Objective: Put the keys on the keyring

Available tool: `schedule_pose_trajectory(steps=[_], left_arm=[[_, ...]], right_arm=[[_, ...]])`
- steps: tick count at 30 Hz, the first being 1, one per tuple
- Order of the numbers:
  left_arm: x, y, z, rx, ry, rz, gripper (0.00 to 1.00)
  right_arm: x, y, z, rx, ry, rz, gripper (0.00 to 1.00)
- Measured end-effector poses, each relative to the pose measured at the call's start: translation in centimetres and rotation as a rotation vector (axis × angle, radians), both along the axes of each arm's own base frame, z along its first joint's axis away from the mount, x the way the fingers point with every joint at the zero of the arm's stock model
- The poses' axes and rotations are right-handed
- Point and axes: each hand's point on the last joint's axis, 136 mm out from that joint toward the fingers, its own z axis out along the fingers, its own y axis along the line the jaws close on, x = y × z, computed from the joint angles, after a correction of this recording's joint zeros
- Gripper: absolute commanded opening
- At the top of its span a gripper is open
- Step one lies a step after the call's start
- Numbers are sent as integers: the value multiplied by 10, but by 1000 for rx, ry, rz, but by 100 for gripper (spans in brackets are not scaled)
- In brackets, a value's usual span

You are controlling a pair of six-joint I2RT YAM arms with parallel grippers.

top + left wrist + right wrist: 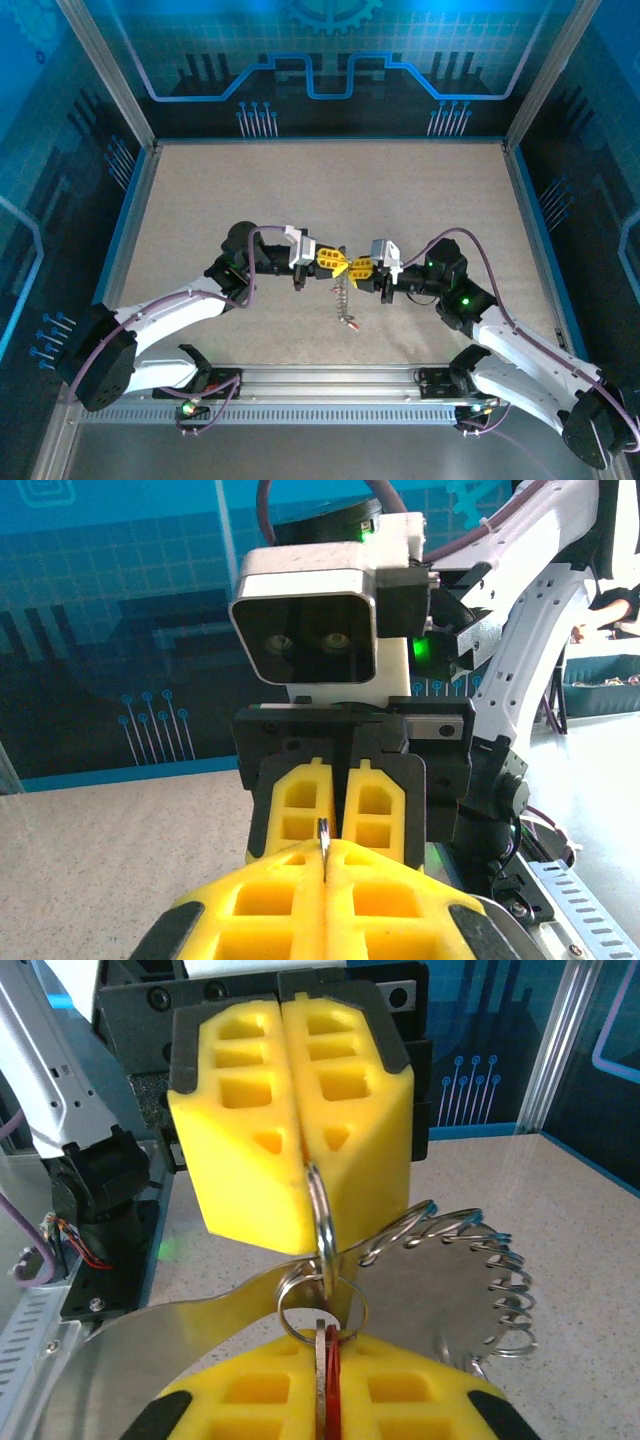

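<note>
**Inspector:** Top view first. What is the count?

**Assistant:** There are two arms and two yellow-padded claws, meeting tip to tip over the middle of the speckled worktop (200, 200). The left claw (330, 261) and the right claw (360, 267) are just beside each other. One chain (347, 303) runs from their meeting point toward the near edge. The bit at its end is too small to identify.

**Inspector:** Left wrist view.

**Assistant:** The left claw (325, 862) has its pads together, nipping the thin silvery edge of the keyring (323, 838). The right claw (340, 805) faces it, also with its pads together. Above it sits one wrist camera housing (310, 640) with two lenses. One green lamp (422, 650) is lit beside the housing.

**Inspector:** Right wrist view. Where is the task's item?

**Assistant:** The left claw (300, 1150) is clamped on the keyring (322, 1230). The keyring is seen edge-on and upright, coming out of the seam between the pads. One small split ring (284, 1300) hangs on the keyring's lower end. The right claw (325, 1380) is clamped on one red key (333, 1390), with a silvery blade pressed just beside it. The chain (505, 1280) shows to the right as a curved row of wire loops. A shiny flat metal piece (420, 1300) lies behind the ring; I cannot tell what it is.
</note>
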Motion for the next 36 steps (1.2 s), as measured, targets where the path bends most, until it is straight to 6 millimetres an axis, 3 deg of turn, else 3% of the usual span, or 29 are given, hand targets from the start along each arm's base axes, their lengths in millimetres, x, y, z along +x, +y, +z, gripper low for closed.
schedule_pose_trajectory(steps=[3, 10, 20, 28, 29, 32, 36], left_arm=[[0, 0, -2, 6, -5, 3, 0], [-1, 2, -16, 69, -8, 13, 0], [2, 6, -28, 128, -10, 57, 0], [6, 7, -33, 229, -68, 124, 0], [7, 7, -32, 238, -82, 130, 2], [6, 7, -31, 259, -104, 141, 22], [7, 12, -45, 321, -72, 158, 37]], right_arm=[[0, -2, -2, -14, -4, -7, 0], [-1, -9, -7, -76, -29, -34, 0], [1, -12, 14, -128, -76, -39, 0], [4, -16, 9, -279, -67, -27, 0], [4, -16, 11, -295, -75, -26, 0], [3, -15, 15, -361, -99, -14, 0], [11, -13, 30, -500, -185, -39, 0]])
